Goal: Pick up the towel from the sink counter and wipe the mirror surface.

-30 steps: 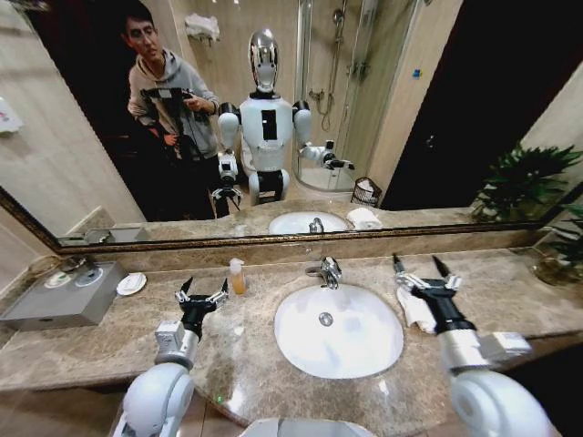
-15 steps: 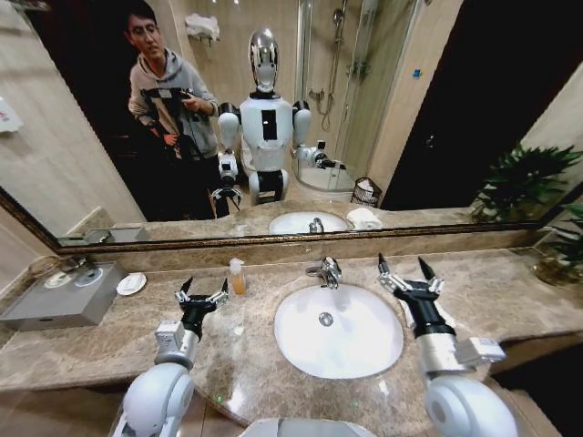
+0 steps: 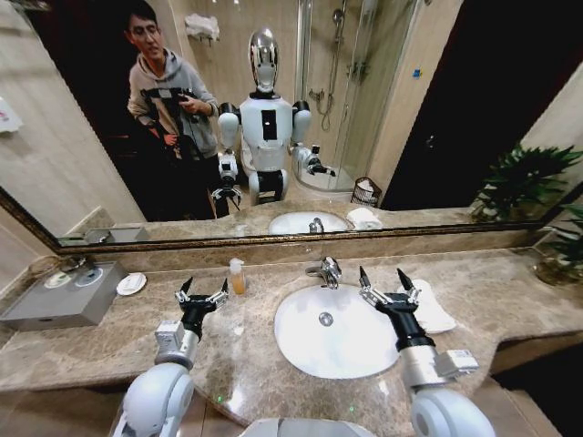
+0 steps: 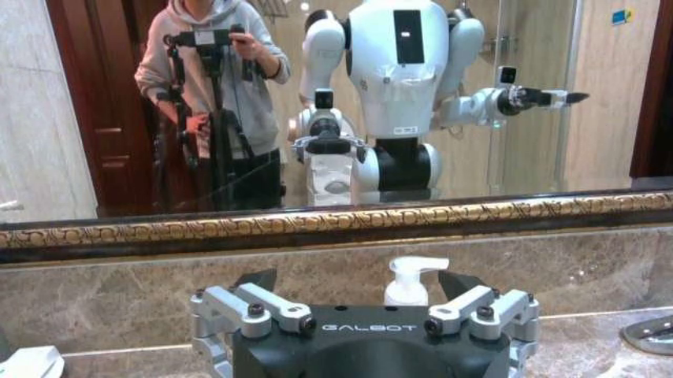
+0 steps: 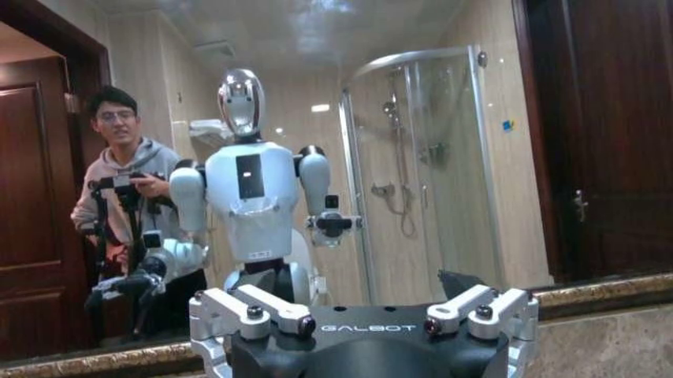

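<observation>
Both arms reach forward, wrists level. The left end effector (image 3: 201, 293) and the right end effector (image 3: 389, 284) have fingers spread apart, empty.

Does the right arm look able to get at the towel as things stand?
Probably yes. The right gripper hovers open beside the towel, which lies on the sink counter with nothing on it or between them.

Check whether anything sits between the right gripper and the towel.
Nothing visible does. The right gripper, open, hovers over the basin's right edge, and the towel lies just to its right on the counter, with bare marble around it.
</observation>
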